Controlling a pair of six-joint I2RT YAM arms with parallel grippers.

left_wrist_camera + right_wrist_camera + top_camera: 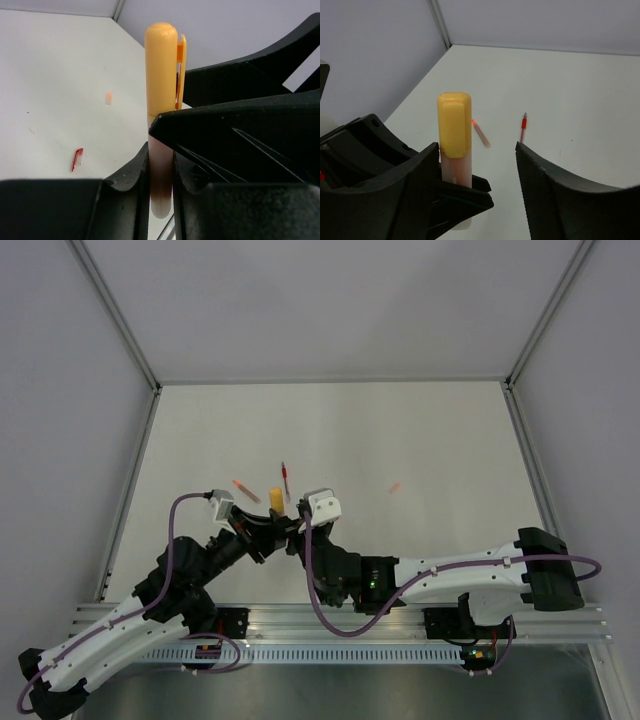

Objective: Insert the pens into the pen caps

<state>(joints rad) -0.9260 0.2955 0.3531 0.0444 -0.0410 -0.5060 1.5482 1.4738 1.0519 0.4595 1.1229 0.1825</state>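
My left gripper (262, 527) (161, 170) is shut on a pale pinkish barrel (160, 165) and holds it upright. A yellow-orange pen cap (276, 500) (161, 67) (454, 125) sits on the barrel's top. My right gripper (297, 527) (476, 147) is open, with its jaws either side of the capped barrel; one finger is close against it. On the table behind lie the dark red pen (285, 478) (523, 127) and the salmon-orange pen (245, 485) (481, 134). A short red piece (77, 159) lies on the table; I cannot tell whether it is the red cap.
A tiny orange bit (395, 487) (108, 98) lies alone on the white table to the right. Grey walls and metal posts (130, 340) enclose the table. The two arms nearly touch at the near middle.
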